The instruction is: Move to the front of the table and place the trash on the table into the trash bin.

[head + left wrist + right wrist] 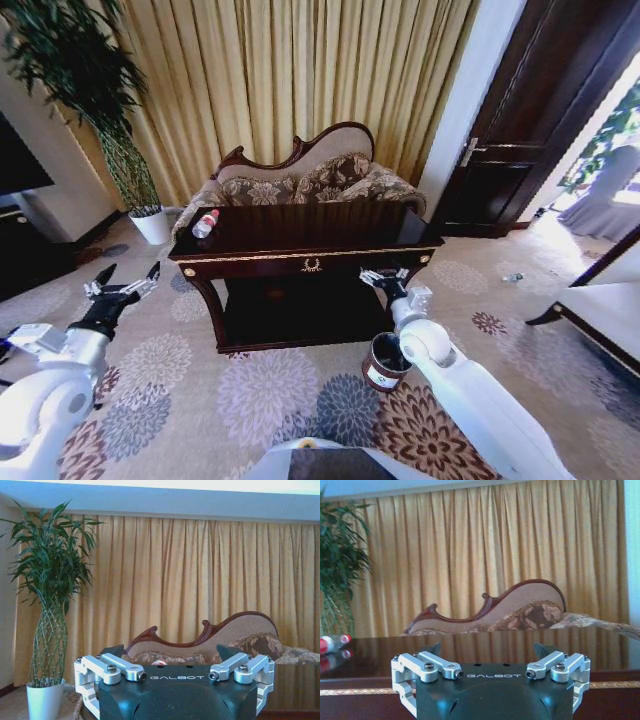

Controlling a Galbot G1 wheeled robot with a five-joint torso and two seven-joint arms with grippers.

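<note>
The robot stands in front of the table (305,262), both arms raised ahead of it and neither holding anything, which looks like a ready pose for reaching.

Nearest on the left, the left gripper (122,290) hovers over the carpet (270,390), off the table's left front corner and well apart from it, jaws spread wide. The right gripper (385,279) sits at the table's right front corner, higher than the gold-trimmed edge, jaws also spread; its own camera looks straight across the glossy surface, a sign that it is above tabletop height.

Just below that arm, the trash bin (384,362) stands on the carpet beside the table's right leg, within easy reach for a drop.

Farther off, the bottle (205,224) with its red cap lies on its side at the far left corner of the surface; the right wrist view catches it low along that edge with its reflection beneath. It is nearer the left arm, so that arm seems the likelier one to fetch it. No other litter can be made out on the surface.

Behind the table stand the sofa (300,180), the curtains (290,80) and a potted plant (120,150).
</note>
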